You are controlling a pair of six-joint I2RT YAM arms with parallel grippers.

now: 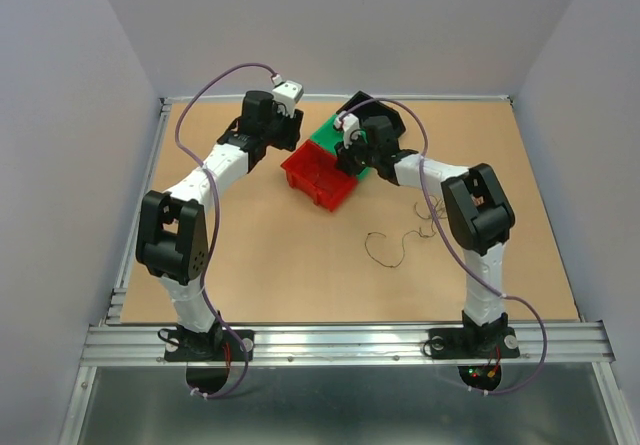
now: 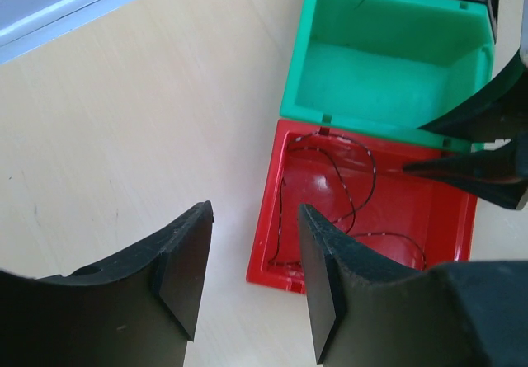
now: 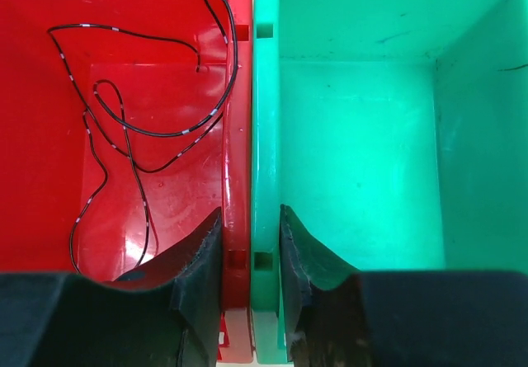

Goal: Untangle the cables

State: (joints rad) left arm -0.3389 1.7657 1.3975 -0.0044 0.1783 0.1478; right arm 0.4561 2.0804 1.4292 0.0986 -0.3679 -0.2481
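Note:
A thin black cable with white marks (image 3: 183,133) lies looped inside the red bin (image 3: 37,177); it also shows in the left wrist view (image 2: 372,182). The green bin (image 3: 355,136) stands against the red one and holds nothing. My right gripper (image 3: 250,260) is shut on the two touching walls, one finger in each bin. My left gripper (image 2: 252,276) is open and empty, above the table just left of the red bin (image 2: 266,227). A second thin dark cable (image 1: 400,240) lies loose on the table near my right arm.
The red bin (image 1: 315,180) and green bin (image 1: 328,133) sit at the middle back of the wooden table (image 1: 280,265). White walls stand on three sides. A metal rail (image 1: 350,340) runs along the near edge.

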